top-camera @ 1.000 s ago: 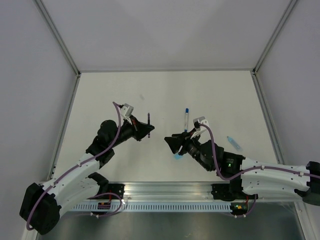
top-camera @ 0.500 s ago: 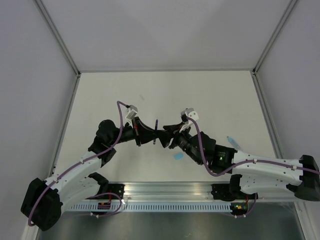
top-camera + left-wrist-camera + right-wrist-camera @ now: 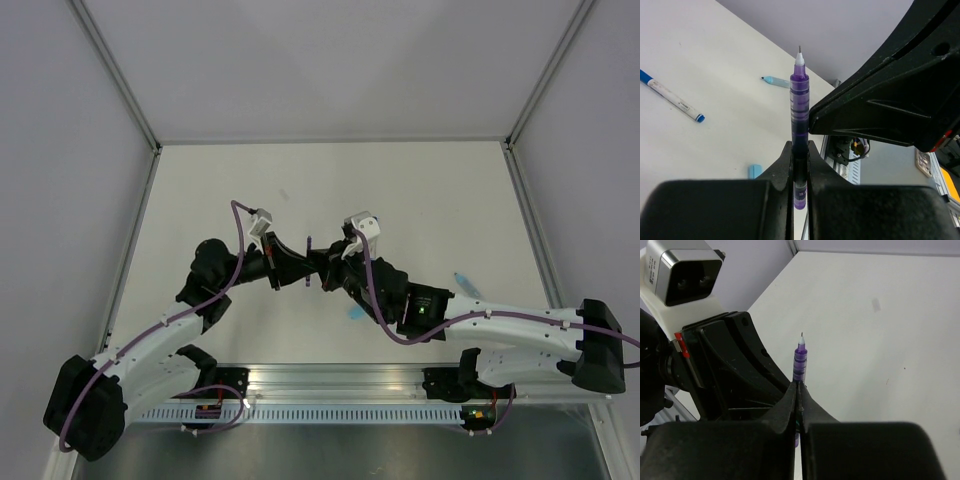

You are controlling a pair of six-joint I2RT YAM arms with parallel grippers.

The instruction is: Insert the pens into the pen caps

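The white tabletop (image 3: 420,190) carries the loose parts, and both arms meet above its middle. The left tool (image 3: 800,152) is closed down to a pen's width, pinching the lower barrel of the dark pen (image 3: 799,100). The pen stands upright out of its fingers with the fine tip bare. The right tool (image 3: 798,390) is also nearly shut on that same pen, gripping around mid-barrel from the opposite side. Its black body crowds the left tool's right side, just beside the pen.

The blue-and-white pen (image 3: 671,97) lies flat on the tabletop well off to the left tool's left. A cap (image 3: 755,171) lies below the left tool, just to the left of its fingers. A light-blue pen (image 3: 776,81) lies beyond the tool, left of the dark pen's tip.

Neither tool holds a cap, so I judge this a handover or a regrip rather than the capping itself.

The main risk is that two tools clamp one thin stick. If either pulls away before the other loosens, the pen could twist, skid through the fingers or flex. If both loosen together it drops, tip exposed. With the tools so close, a small misjudged move could knock the fine tip against the right tool's body.
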